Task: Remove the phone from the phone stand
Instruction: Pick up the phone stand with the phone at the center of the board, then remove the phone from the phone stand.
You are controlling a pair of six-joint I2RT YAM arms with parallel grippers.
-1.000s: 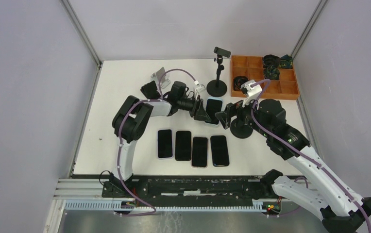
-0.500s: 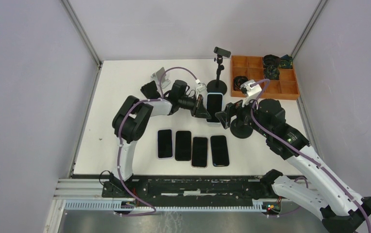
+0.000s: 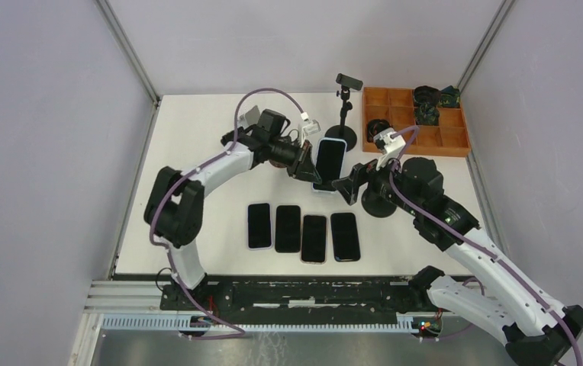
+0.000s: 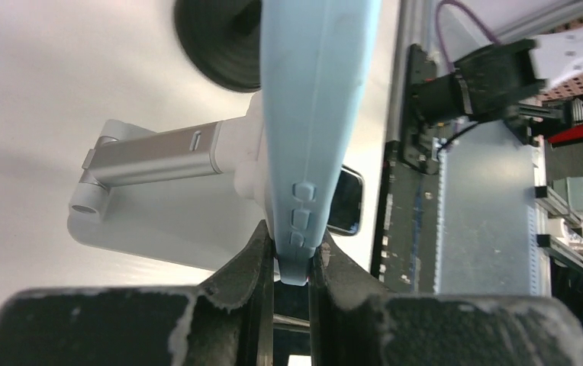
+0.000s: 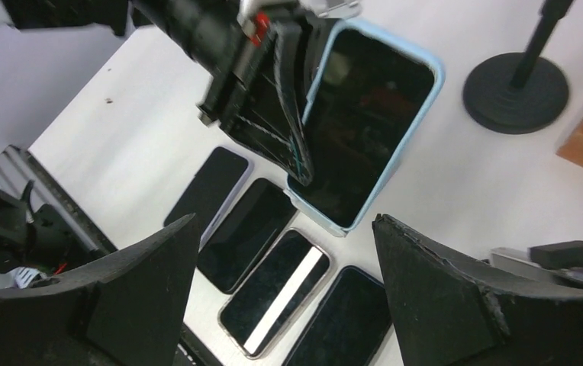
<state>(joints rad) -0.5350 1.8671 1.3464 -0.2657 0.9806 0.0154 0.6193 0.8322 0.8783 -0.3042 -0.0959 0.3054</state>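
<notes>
Above table, left gripper pinching phone, right gripper spread wide

The phone is behind the phone row, left of tray.

A white table closed in by plain, pale grey walls

The left wall, back wall and right wall are bare and flat; slim metal posts run up the two far corners, one on the left, one on the right; a ribbed aluminium rail lines the table's near edge, with a perforated strip just below it; under that lies a dull grey metal surface; the light is soft and even, with faint shadows on the tabletop.
</notes>
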